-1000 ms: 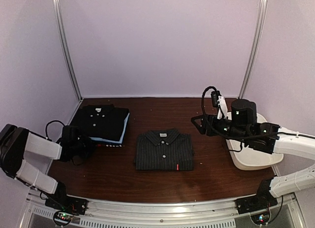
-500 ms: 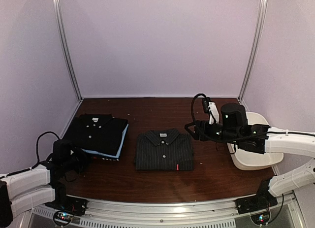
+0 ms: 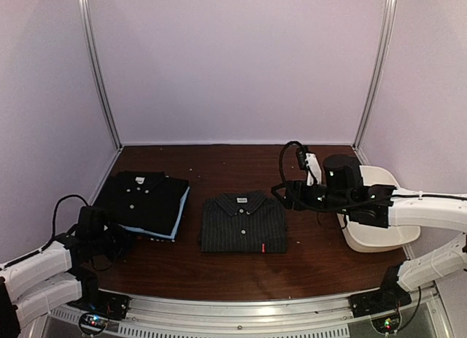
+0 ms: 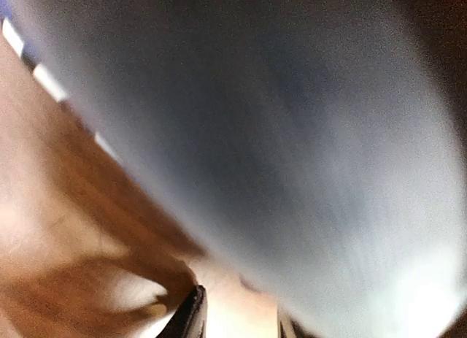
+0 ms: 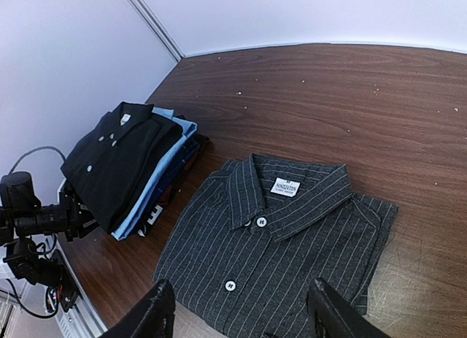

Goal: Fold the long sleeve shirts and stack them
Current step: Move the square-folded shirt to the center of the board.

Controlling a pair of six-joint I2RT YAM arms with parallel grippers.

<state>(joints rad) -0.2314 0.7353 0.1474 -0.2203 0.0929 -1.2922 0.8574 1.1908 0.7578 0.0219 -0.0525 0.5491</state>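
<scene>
A charcoal pinstriped long sleeve shirt (image 3: pixel 243 223) lies folded at the table's middle, collar toward the back. On the left is a stack of folded shirts (image 3: pixel 146 203), black on top with light blue beneath. My left gripper (image 3: pixel 120 239) sits low at the stack's near-left corner. In the blurred left wrist view, pale blue cloth (image 4: pixel 292 133) fills the frame and the fingertips (image 4: pixel 191 316) stand apart with only table between them. My right gripper (image 5: pixel 241 316) hangs open above the pinstriped shirt (image 5: pixel 277 243), holding nothing. The stack (image 5: pixel 124 159) shows beyond it.
A white plastic tub (image 3: pixel 376 232) stands at the right, partly under my right arm. Walls with metal posts (image 3: pixel 98 75) close the back and sides. A metal rail (image 3: pixel 233 312) runs along the near edge.
My left arm has dropped low toward the near-left, and its jaws have parted. The stack has slid slightly toward the near edge. My right gripper has moved left toward the pinstriped shirt.
</scene>
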